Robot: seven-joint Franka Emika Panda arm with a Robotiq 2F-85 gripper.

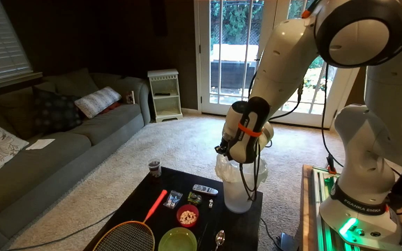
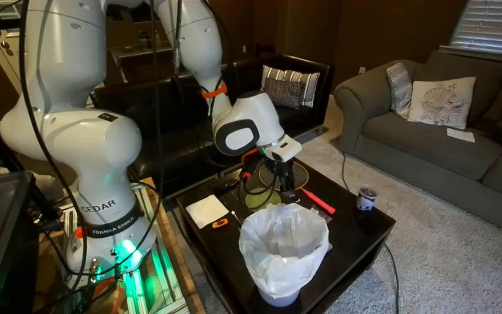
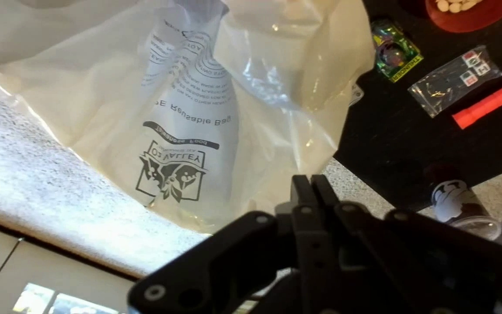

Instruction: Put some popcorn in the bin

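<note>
The bin is a white translucent bucket with a plastic bag liner. It stands at the table corner in both exterior views (image 1: 236, 197) (image 2: 279, 297), and its liner fills much of the wrist view (image 3: 185, 131). The popcorn (image 1: 188, 217) lies in a small red bowl (image 1: 179, 223); the popcorn (image 3: 455, 6) and bowl (image 3: 473, 24) also show at the wrist view's top right. My gripper (image 3: 314, 178) points at the liner's edge, its fingertips nearly touching; no popcorn shows between them. In an exterior view the gripper (image 2: 293, 194) appears behind the bin's rim.
On the dark table (image 1: 166, 181) are a green bowl (image 1: 177, 240), a racket (image 1: 126, 238), a spoon (image 1: 220, 237), a remote (image 1: 205, 189), a clear packet (image 1: 173, 199), dice (image 1: 210, 203) and a cup (image 1: 155, 168). Cables (image 1: 257, 174) hang from the wrist beside the bin.
</note>
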